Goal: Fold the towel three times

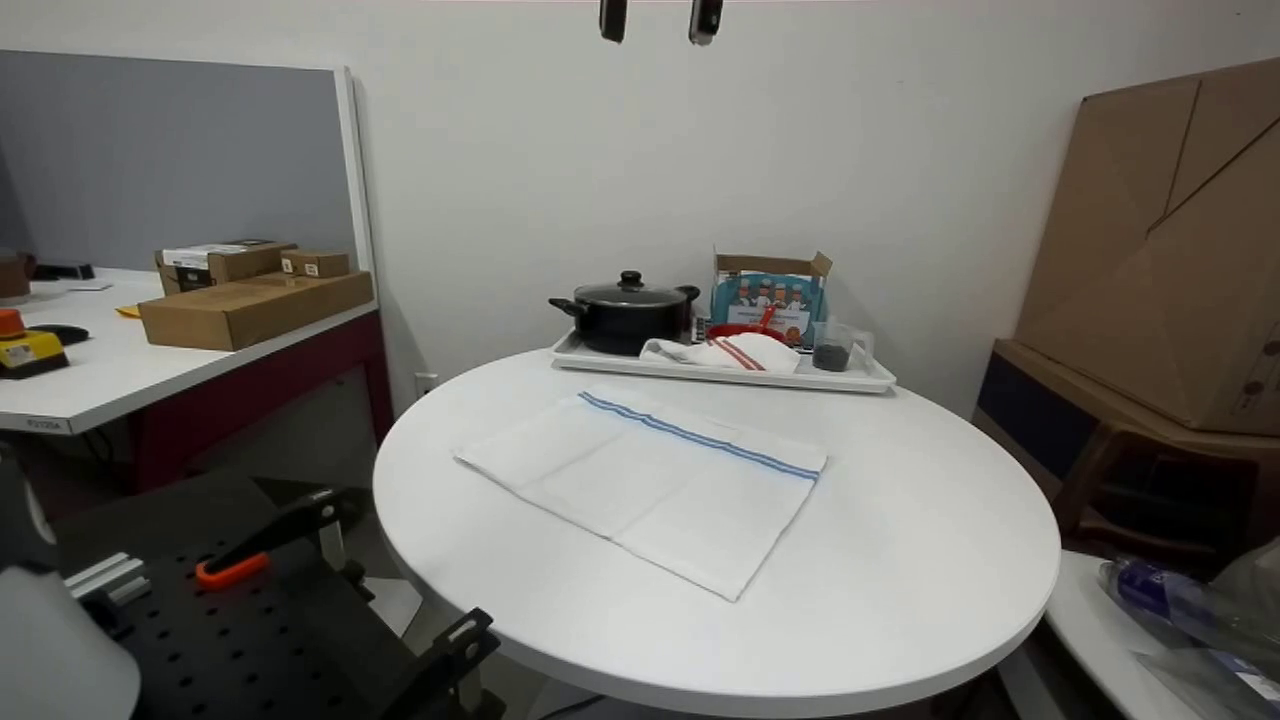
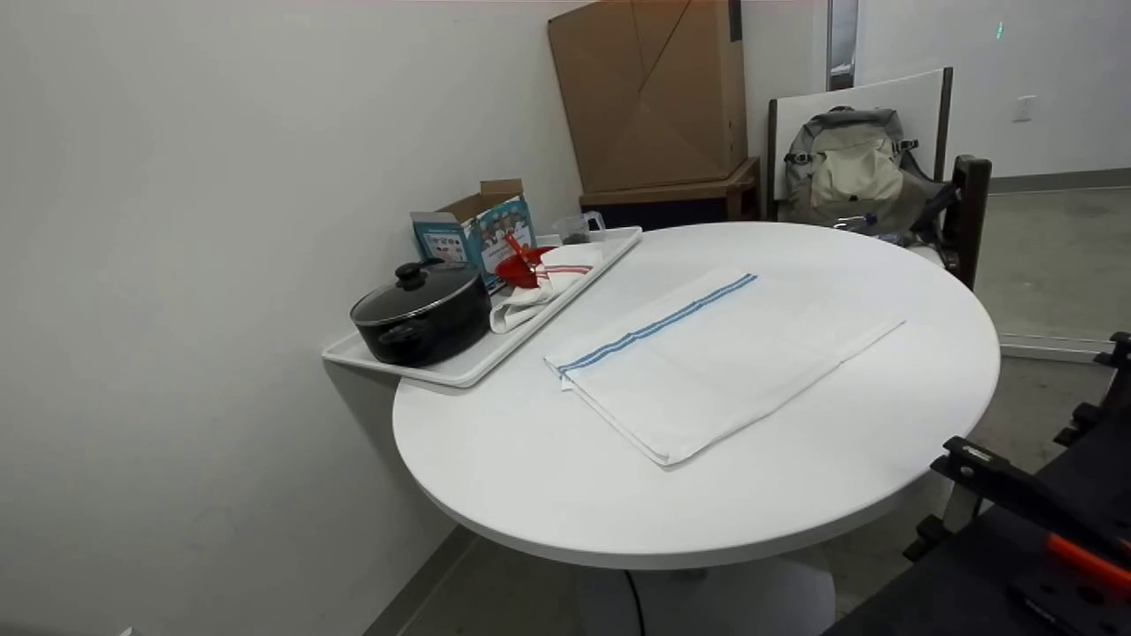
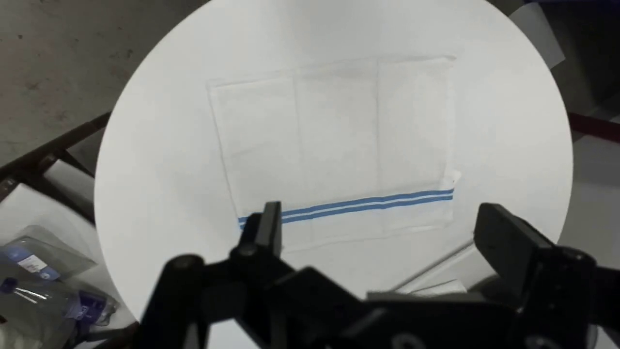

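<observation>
White and thin, the towel [image 1: 640, 490] lies flat on the round white table [image 1: 920, 560], twin blue stripes running along the border nearest the tray [image 1: 850, 382]. From where I stand, the pincer [image 1: 658, 22] hangs high above the tabletop, well apart from the towel; only its fingertips dip into sight at the top of an exterior view. It is in a released pose: two dark fingers [image 1: 612, 20] parted wide, pale wall [image 1: 658, 150] showing between them.

Seen from the wrist, the towel lies below and mostly out ahead of the pincer, striped border closest to it. One finger hides part of that border at a corner; the other shows against bare tabletop just past the opposite end of the stripes, so the blue lines run across the gap between the two. Faint creases mark the towel into three panels. In an exterior view one short side shows two edges, one just beside the other, and a small tab of fabric pokes out by the end of the stripes.

Past the striped border, near but apart from it, the tray carries a lidded black pot [image 1: 630, 325], a red-striped cloth [image 1: 725, 353] and a clear jug [image 1: 835, 340], a printed cardboard box [image 1: 765, 290] standing behind them.
</observation>
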`<action>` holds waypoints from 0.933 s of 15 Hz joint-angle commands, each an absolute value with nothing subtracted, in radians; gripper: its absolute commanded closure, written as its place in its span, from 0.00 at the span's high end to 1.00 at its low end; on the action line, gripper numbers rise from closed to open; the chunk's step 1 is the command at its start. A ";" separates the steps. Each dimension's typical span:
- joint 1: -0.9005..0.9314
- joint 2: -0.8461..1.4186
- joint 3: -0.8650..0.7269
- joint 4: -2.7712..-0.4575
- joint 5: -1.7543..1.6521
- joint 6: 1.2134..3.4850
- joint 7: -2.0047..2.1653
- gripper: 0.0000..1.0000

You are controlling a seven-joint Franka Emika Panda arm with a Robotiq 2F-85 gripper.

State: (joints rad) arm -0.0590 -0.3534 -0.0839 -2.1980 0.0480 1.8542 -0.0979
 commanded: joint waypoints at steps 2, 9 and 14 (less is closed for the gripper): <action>-0.094 -0.330 -0.093 -2.243 -0.018 1.943 -0.076 1.00; -0.105 -0.207 -0.107 -2.213 -0.028 2.057 -0.082 1.00; -0.118 -0.112 -0.138 -2.181 0.024 2.175 -0.072 1.00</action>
State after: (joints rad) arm -0.1093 -0.1745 -0.1216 -2.2232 -0.0145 2.1256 -0.0857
